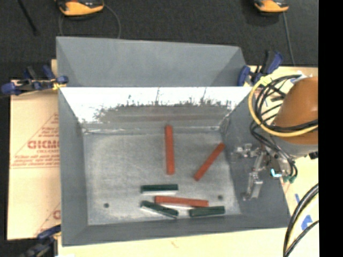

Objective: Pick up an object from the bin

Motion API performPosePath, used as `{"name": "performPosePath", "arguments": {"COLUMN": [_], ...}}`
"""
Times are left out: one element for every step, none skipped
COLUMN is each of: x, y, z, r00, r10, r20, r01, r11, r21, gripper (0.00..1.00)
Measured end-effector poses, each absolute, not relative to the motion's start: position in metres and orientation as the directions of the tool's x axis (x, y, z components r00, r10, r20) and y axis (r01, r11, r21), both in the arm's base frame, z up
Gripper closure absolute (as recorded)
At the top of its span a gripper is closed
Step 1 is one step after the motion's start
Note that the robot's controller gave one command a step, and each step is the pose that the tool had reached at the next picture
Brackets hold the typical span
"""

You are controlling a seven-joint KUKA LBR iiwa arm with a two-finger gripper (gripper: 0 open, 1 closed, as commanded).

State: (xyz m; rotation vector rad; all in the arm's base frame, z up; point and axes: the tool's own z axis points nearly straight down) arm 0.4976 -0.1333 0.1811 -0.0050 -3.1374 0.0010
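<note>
I hang at the 3 o'clock side of the bin (pixel 118 165), my arm (pixel 296 110) coming in over that rim with its orange cover and looped cables. My jaws sit low over the sloping wall on that side, not over the flat floor. From this angle I cannot tell whether my jaws are open or closed, and I see nothing caught in them. Six sticks lie loose on the floor. The nearest to me is the slanted red stick (pixel 209 162), at about 10 o'clock from my jaws. It lies alone, running from 1 o'clock down to 7 o'clock, with its upper end close to the foot of my wall. Well apart from it, near the floor's middle, the mid red stick (pixel 169 150) lies straight along the 12-to-6 line and touches nothing. The other four gather toward the bin's 6 o'clock edge, all lying roughly along the 9-to-3 line. The top green stick (pixel 159 188) is the farthest up of these. Just below it lies the low red stick (pixel 181 201). The left green stick (pixel 159 210) is under that one's 9 o'clock end, so close that I cannot tell if they touch. The right green stick (pixel 207 211) is at about 8 o'clock from my jaws.
</note>
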Motion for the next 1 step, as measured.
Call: {"name": "performPosePath", "arguments": {"x": [0.5858], "y": [-0.0968], "z": [0.0672], "r00": [-1.0], "r10": [0.015], "r20": [-0.006], "r01": [0.015], "r11": [1.0], "r21": [0.001], "gripper": [0.0]}}
